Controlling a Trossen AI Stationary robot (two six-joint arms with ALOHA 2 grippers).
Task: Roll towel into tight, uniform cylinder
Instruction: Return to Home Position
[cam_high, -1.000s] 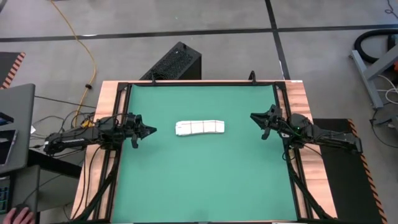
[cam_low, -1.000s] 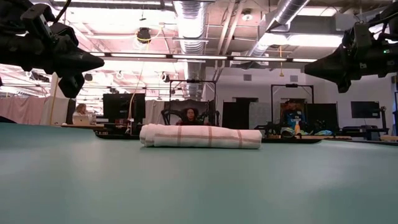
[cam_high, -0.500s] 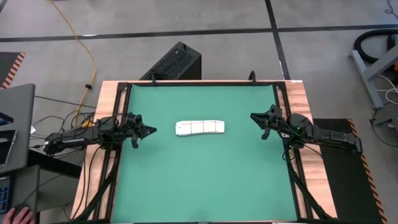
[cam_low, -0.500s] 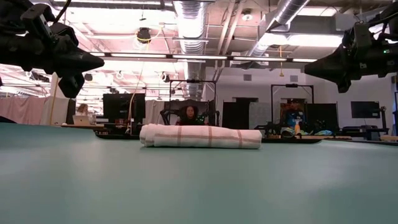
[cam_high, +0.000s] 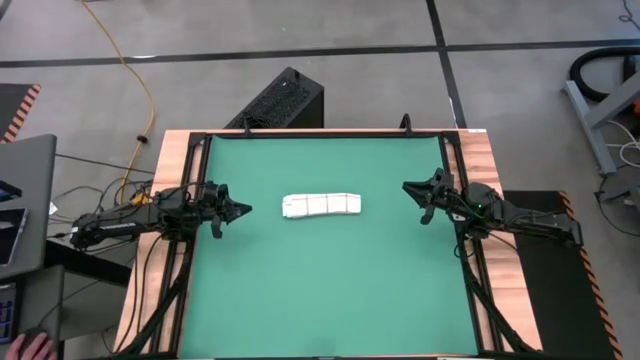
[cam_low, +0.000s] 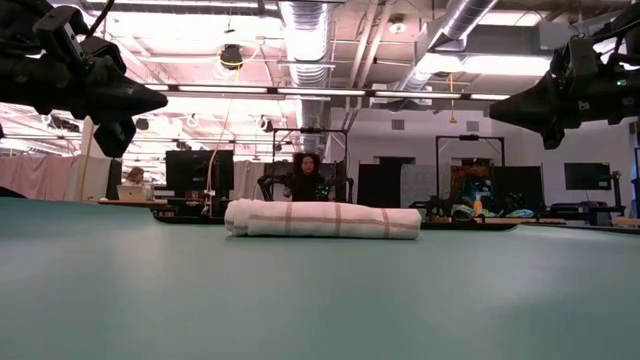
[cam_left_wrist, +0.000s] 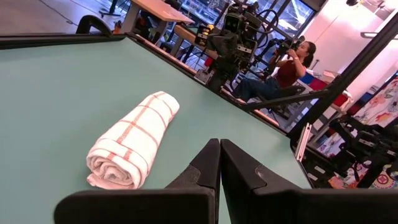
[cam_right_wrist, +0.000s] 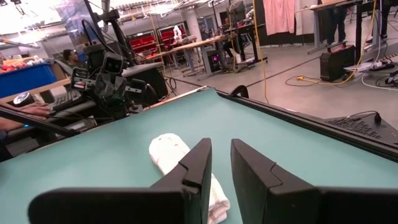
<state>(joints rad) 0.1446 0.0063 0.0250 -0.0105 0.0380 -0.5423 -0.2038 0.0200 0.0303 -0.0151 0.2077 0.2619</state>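
High: straight down over whole mat (cam_high: 320, 290). Low: mat level, looking across. Wrists: close, facing inward. All share towel (cam_high: 321, 205).

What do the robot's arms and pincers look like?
The left arm and right arm are dark, slim and jointed, with black cables trailing near their bases. The left pincer and right pincer each have two flat, angular black fingers tapering to blunt tips.

I find no lettering, label, brand or number I can read, neither on the towel (cam_high: 321, 205) nor the green mat (cam_high: 330, 290).
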